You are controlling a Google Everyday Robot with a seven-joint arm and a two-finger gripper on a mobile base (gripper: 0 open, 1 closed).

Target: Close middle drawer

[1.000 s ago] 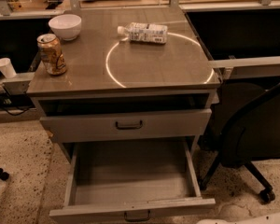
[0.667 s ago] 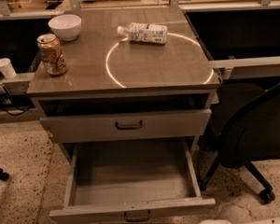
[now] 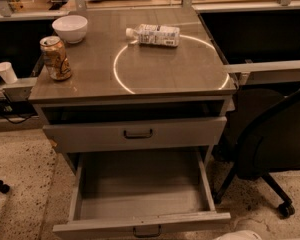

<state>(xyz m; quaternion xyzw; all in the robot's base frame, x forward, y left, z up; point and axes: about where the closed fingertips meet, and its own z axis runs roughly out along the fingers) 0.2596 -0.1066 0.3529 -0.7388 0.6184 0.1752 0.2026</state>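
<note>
Gripper (image 3: 238, 235) is glimpsed only as a pale rounded shape at the very bottom edge, just right of the pulled-out drawer's front corner; whether it is released or clenched cannot be told. And the middle drawer (image 3: 140, 196) is seen drawn far out toward the camera, its long grey tray exposed, its low front panel and small black handle (image 3: 146, 230) cut by the bottom edge. Above it, the taller-fronted drawer (image 3: 90, 136) is seen nearly shut. On the cabinet top (image 3: 90, 79) a white bowl (image 3: 70, 28) and a can (image 3: 55, 57) are placed at the left. A plastic bottle (image 3: 155, 35) is laid on its side at the upper edge of a bright ring of light (image 3: 114, 70). A black office chair (image 3: 275, 144) is parked just to the right.
</note>
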